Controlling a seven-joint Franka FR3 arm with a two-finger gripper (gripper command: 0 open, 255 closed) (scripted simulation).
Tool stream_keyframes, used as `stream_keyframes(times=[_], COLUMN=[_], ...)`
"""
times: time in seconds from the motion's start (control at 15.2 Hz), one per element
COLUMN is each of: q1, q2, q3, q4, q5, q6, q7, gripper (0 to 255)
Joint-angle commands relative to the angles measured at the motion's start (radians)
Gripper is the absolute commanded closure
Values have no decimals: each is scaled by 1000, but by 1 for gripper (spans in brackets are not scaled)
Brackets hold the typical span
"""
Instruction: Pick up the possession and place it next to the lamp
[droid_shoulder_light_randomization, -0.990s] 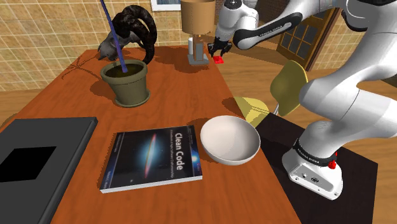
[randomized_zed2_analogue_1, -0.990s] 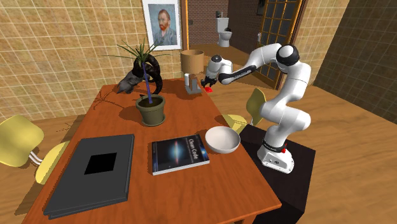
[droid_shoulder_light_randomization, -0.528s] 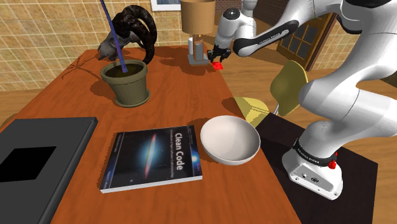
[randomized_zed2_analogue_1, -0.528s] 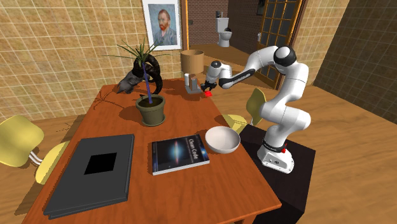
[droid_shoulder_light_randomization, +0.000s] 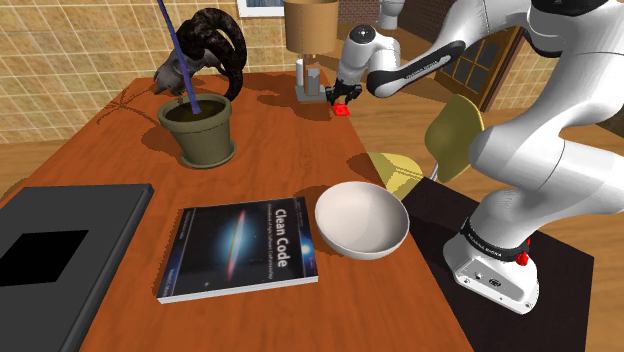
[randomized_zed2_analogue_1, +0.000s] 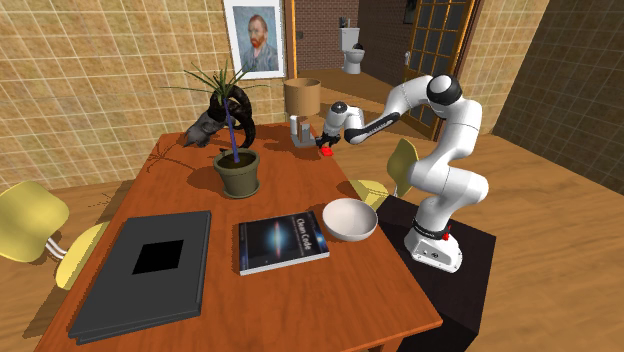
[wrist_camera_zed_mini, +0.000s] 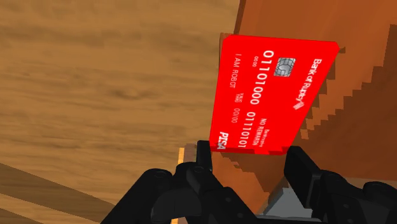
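Gripper (wrist_camera_zed_mini: 251, 154), black and two-fingered, clamps the lower edge of a flat red bank card (wrist_camera_zed_mini: 273, 89), holding it low at the brown wooden table's (droid_shoulder_light_randomization: 290, 160) edge beside the tan-shaded lamp (droid_shoulder_light_randomization: 309, 45), apparently poised for release there.

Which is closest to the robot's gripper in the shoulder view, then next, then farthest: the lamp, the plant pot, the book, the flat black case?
1. The lamp, right beside the gripper at the table's far end.
2. The plant pot, farther along, toward the view's left.
3. The book, at the table's near part.
4. The flat black case, lower left corner.
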Motion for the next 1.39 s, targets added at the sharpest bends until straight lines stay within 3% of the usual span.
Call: stream_keyframes(times=[0.0,0.2,0.26,0.59,0.86,1.32], q1=[1,1,1,1,-140,-140], q2=[0,0,0,0,-88,-86], q3=[-1,-1,-1,-1,157,158], q4=[0,0,0,0,-80,-80], q5=[-1,-1,-1,-1,107,105], q6=[0,0,0,0,-11,-12], q7=[1,1,1,1,-33,-33], gripper=[255,255,0,0,0,0])
